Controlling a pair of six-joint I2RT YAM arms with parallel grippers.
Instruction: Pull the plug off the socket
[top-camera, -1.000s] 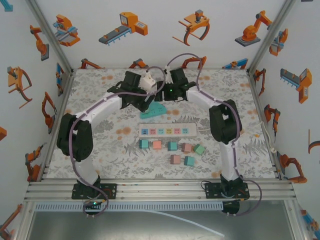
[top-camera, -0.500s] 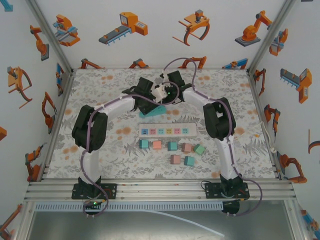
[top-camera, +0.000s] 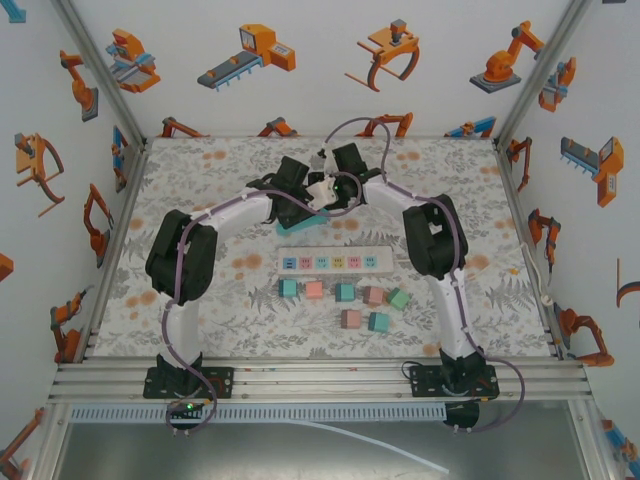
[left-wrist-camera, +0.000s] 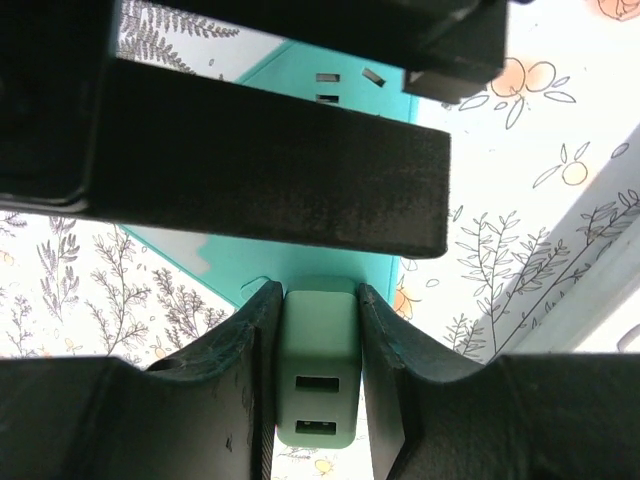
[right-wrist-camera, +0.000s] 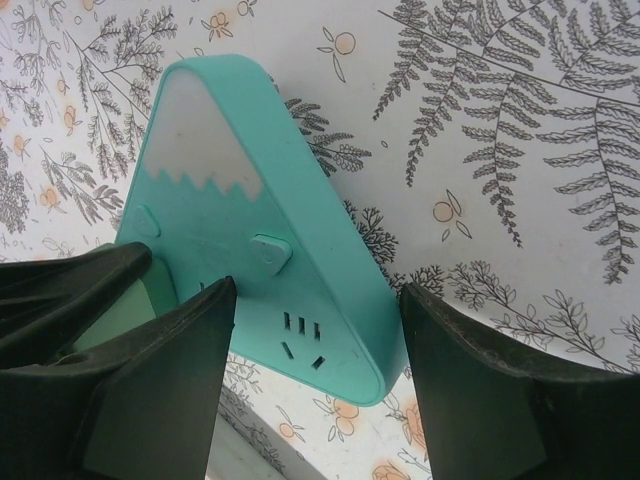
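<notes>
Newly shut, the left hand (left-wrist-camera: 318, 300) is clamped on the plug (left-wrist-camera: 317, 385), the socket (right-wrist-camera: 250, 200) at twelve o'clock sitting between the right hand's open jaws.

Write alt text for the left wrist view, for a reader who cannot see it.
The jaws of the left gripper are shut on a pale green plug with two USB ports, seated in a teal socket on the fern-patterned table. A broad black bar crosses the view above them.
</notes>
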